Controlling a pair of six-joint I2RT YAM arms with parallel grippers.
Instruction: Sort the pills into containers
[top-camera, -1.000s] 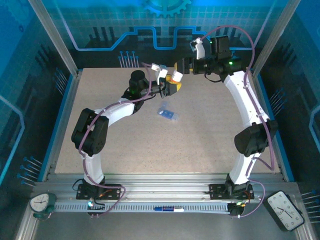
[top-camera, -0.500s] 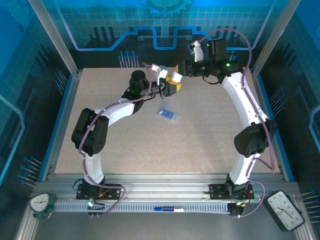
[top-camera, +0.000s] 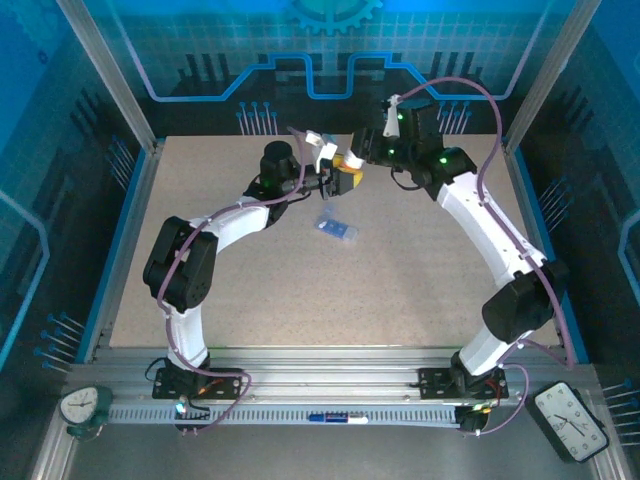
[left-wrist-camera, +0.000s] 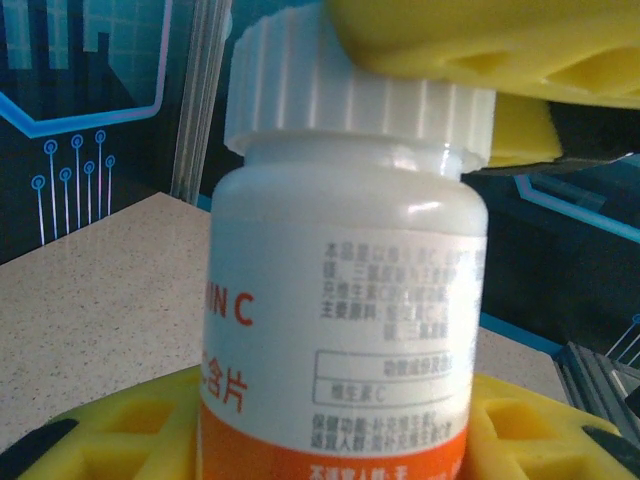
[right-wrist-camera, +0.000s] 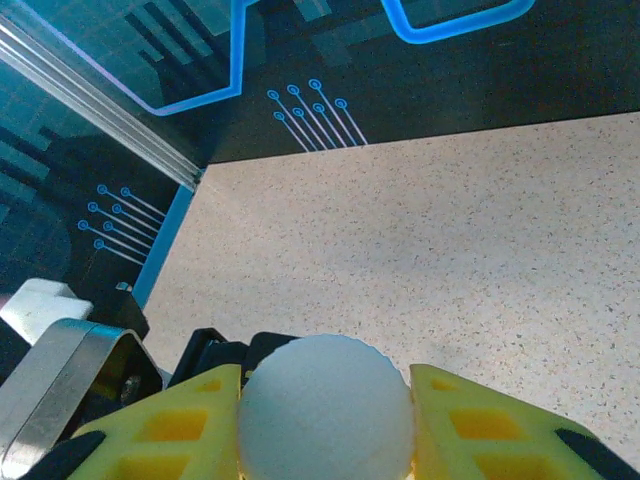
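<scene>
A white-and-orange pill bottle (left-wrist-camera: 340, 300) with a ribbed white cap (left-wrist-camera: 350, 95) is held above the far middle of the table. My left gripper (top-camera: 338, 180) is shut on the bottle's body, its yellow fingers (left-wrist-camera: 110, 430) on either side. My right gripper (top-camera: 353, 158) is shut on the cap (right-wrist-camera: 325, 410), its yellow fingers (right-wrist-camera: 175, 430) pressed to both sides. The bottle's contents are hidden. The translucent blue pill box (top-camera: 335, 228) lies flat on the table just in front of the two grippers, apart from them.
The speckled tabletop (top-camera: 300, 290) stretches open in front of the pill box. A blue-lit back wall (top-camera: 320, 60) and metal frame posts (top-camera: 110, 80) enclose the table. The right arm's elbow (top-camera: 520, 305) hangs near the right edge.
The right arm's wrist has turned and swung left around the cap, and its elbow has shifted right and lower. The left arm and the bottle have stayed put.
</scene>
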